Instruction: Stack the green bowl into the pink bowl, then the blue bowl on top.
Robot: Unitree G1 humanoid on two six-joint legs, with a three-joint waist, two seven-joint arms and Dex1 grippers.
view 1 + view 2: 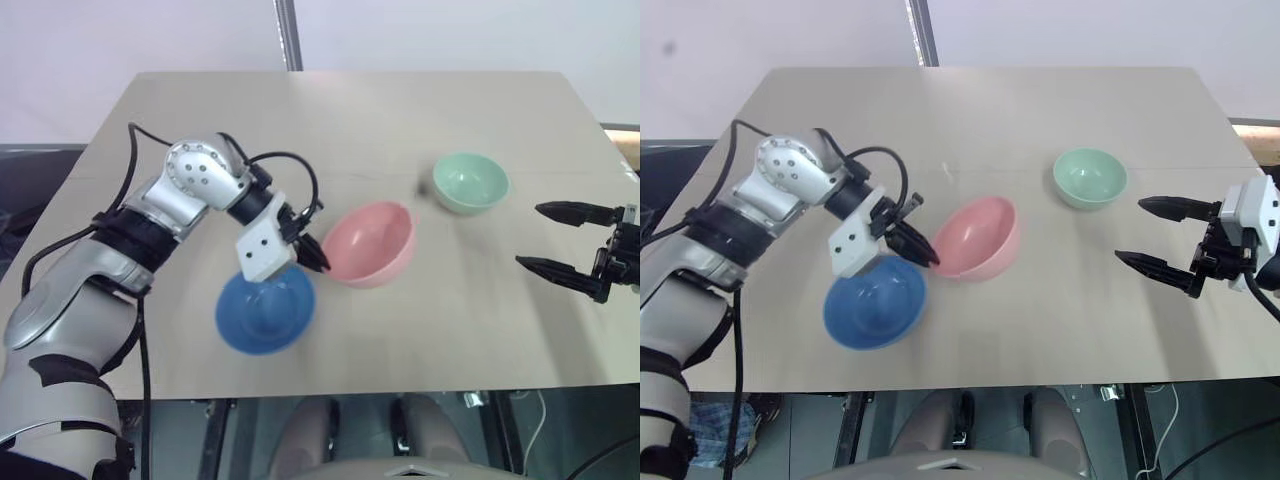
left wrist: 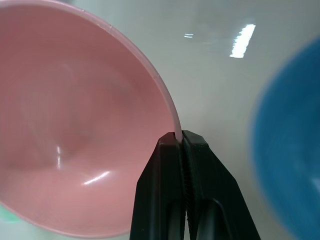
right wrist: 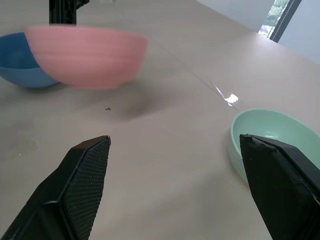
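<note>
My left gripper is shut on the near-left rim of the pink bowl. The bowl hangs tilted a little above the table, with its shadow under it in the right wrist view. The left wrist view has the two fingers pinching the thin pink rim. Just left of the pink bowl, under my left wrist, the blue bowl rests upright on the table. The green bowl stands upright further back and to the right. My right gripper hovers open at the right edge, near the green bowl, with nothing between its fingers.
The bowls are on a beige table, whose front edge runs close in front of the blue bowl. A metal post rises behind the far edge. Black cables loop around my left wrist.
</note>
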